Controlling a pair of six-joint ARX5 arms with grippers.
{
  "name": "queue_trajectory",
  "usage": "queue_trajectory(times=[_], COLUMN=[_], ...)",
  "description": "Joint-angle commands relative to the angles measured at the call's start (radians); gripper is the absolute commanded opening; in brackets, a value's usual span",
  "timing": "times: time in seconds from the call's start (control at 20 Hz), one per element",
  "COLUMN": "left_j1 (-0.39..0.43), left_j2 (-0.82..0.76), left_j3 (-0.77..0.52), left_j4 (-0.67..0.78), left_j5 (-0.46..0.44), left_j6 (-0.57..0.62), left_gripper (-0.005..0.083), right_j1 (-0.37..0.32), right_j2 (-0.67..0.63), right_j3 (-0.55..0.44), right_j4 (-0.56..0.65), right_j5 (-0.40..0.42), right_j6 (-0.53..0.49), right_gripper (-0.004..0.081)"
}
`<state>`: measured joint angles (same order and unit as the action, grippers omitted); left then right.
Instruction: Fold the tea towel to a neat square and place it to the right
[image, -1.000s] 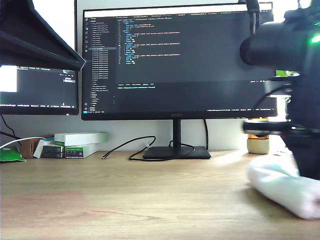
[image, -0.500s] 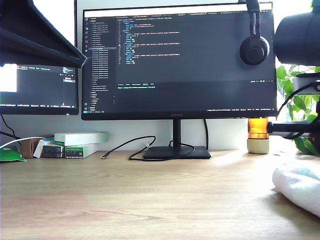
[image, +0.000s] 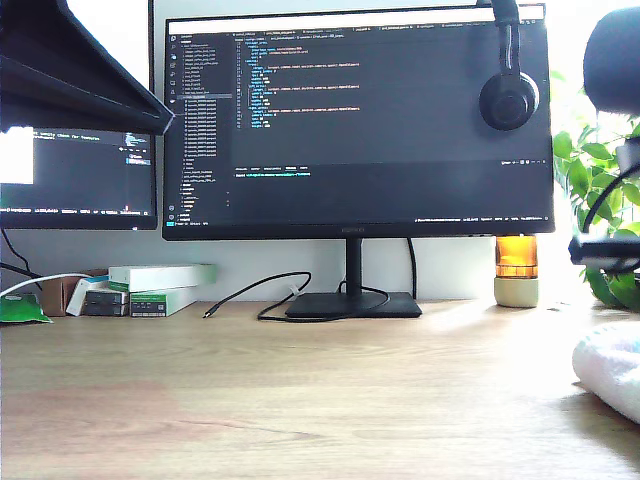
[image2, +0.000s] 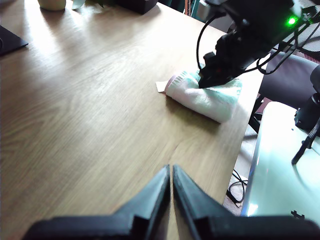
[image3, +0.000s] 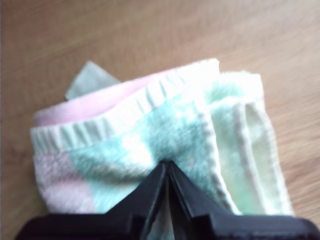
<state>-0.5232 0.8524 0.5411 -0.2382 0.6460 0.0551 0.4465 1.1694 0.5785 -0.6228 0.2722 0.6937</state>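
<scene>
Tea towel folded into a thick bundle near the desk edge at the exterior view's right, long axis along that edge, tag strip poking out one end; second gripper closed tip-down touching its top, first gripper closed, empty, well apart.

tea towel, folded mint-pink bundle, on desk
</scene>
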Motion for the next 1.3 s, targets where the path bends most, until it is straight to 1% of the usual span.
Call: queue_trajectory(times=[0.0, 0.15, 0.2, 0.25, 0.3, 0.35, 0.4, 0.45, 0.5, 0.55, 0.6, 0.7, 0.85, 1.0, 1.1, 1.25], left_j1=[-0.003, -0.003, -0.003, -0.003, -0.003, -0.003, -0.003, -0.003, -0.003, -0.002, -0.002, 0.011, 0.083, 0.181, 0.279, 0.423], left_j2=[-0.002, -0.002, -0.002, -0.002, -0.002, -0.002, -0.002, -0.002, -0.002, -0.002, 0.000, 0.008, 0.019, 0.019, 0.019, 0.019], left_j3=[-0.006, -0.006, -0.006, -0.006, -0.006, -0.006, -0.006, -0.006, -0.006, -0.006, -0.006, -0.006, -0.006, -0.006, -0.008, -0.019], left_j4=[0.009, 0.020, 0.028, 0.036, 0.040, 0.040, 0.041, 0.047, 0.072, 0.119, 0.165, 0.235, 0.315, 0.357, 0.367, 0.369], left_j5=[0.004, 0.004, 0.002, -0.002, -0.015, -0.047, -0.081, -0.112, -0.154, -0.207, -0.246, -0.278, -0.304, -0.314, -0.308, -0.242], left_j6=[-0.003, -0.003, -0.003, -0.003, -0.003, -0.003, -0.003, -0.010, -0.018, -0.022, -0.021, -0.014, -0.005, -0.006, -0.006, -0.007], left_gripper=[0.0002, 0.0002, 0.0002, 0.0002, 0.0002, 0.0002, 0.0002, 0.0002, 0.0001, 0.0001, 0.0000, 0.0000, 0.0000, 0.0000, -0.0002, -0.0012], right_j1=[-0.005, -0.005, -0.004, -0.003, -0.004, -0.004, -0.005, -0.005, -0.005, -0.006, -0.014, -0.053, -0.136, -0.204, -0.263, -0.329], right_j2=[-0.017, -0.036, -0.042, -0.045, -0.045, -0.045, -0.045, -0.045, -0.045, -0.045, -0.045, -0.045, -0.047, -0.083, -0.138, -0.230], right_j3=[0.047, 0.097, 0.113, 0.130, 0.140, 0.142, 0.142, 0.142, 0.142, 0.142, 0.142, 0.142, 0.142, 0.141, 0.141, 0.139], right_j4=[0.010, 0.021, 0.030, 0.028, 0.023, 0.021, 0.021, 0.036, 0.066, 0.108, 0.159, 0.224, 0.251, 0.256, 0.257, 0.242], right_j5=[0.015, 0.038, 0.036, 0.024, 0.013, 0.000, -0.018, -0.053, -0.073, -0.074, -0.074, -0.085, -0.103, -0.130, -0.159, -0.172], right_j6=[-0.022, -0.108, -0.155, -0.227, -0.356, -0.442, -0.459, -0.467, -0.514, -0.541, -0.542, -0.540, -0.578, -0.595, -0.618, -0.656], right_gripper=[-0.0010, -0.0010, -0.0011, -0.0011, -0.0011, -0.0011, -0.0011, -0.0011, -0.0011, -0.0011, -0.0011, -0.0011, -0.0011, -0.0011, -0.0011, -0.0011])
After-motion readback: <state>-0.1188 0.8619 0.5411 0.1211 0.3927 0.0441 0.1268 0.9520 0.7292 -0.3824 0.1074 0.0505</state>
